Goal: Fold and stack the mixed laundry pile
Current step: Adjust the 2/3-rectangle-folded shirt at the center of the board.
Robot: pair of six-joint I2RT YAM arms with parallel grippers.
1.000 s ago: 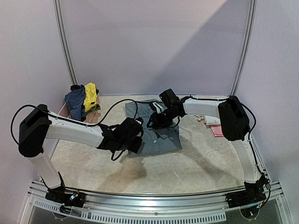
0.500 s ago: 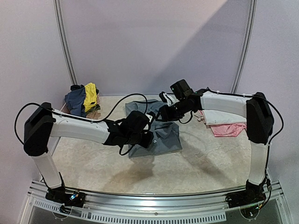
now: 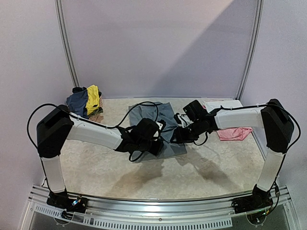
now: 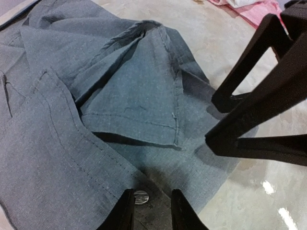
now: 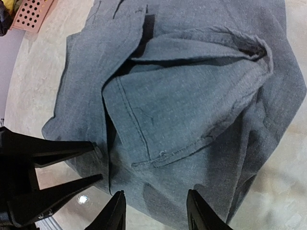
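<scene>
The pale marbled surface (image 3: 216, 163) carries everything. The grey shirt lies spread out near its middle, with one part folded over the rest in a loose flap, and both arms reach in over its near edge. A pink lattice basket (image 3: 98, 116) sits at the far left corner with a navy top (image 3: 76, 103) and a yellow garment (image 3: 92, 98) heaped in it. At the far right lie a white piece (image 3: 223, 104) and a pink piece (image 3: 235, 132), apart from the shirt. The left fingers (image 4: 125, 213) hover over the shirt's near hem, released with a narrow gap between them and nothing clamped. The right fingers (image 5: 199, 211) stand wider apart, also released, above the same hem and near the left pair. A small silver button (image 4: 140, 196) shows on the cloth between the left fingers
</scene>
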